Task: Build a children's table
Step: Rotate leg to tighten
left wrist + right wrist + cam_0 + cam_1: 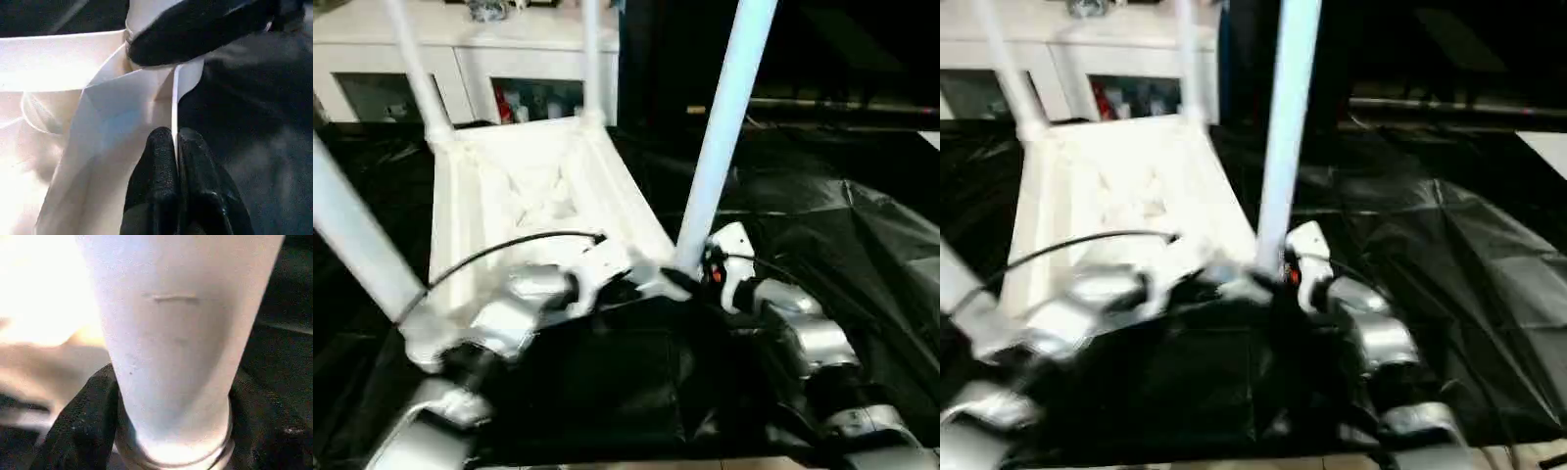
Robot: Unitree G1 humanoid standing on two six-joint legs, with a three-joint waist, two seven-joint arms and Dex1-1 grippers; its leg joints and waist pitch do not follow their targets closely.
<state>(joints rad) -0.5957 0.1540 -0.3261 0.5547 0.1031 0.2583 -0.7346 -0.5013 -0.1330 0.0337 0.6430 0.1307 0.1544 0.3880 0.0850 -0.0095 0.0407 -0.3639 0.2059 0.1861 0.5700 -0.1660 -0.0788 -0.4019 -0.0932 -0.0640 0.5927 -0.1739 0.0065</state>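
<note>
The white tabletop point(529, 186) lies upside down on a black sheet, ribbed underside up. Four white legs stand in its corner sockets: far left point(416, 73), far right point(592, 59), near left point(352, 235) and near right point(724, 127). My left gripper point(175, 152) is shut on the tabletop's thin rim beside the near right corner. My right gripper point(690, 276) is closed around the base of the near right leg point(176, 342), with a black finger point(83, 431) on each side just above the socket collar.
A black plastic sheet point(822, 215) covers the floor around the table, creased at the right. A white glass-door cabinet point(509, 59) stands close behind the far legs. A black cable point(499, 250) runs along my left forearm.
</note>
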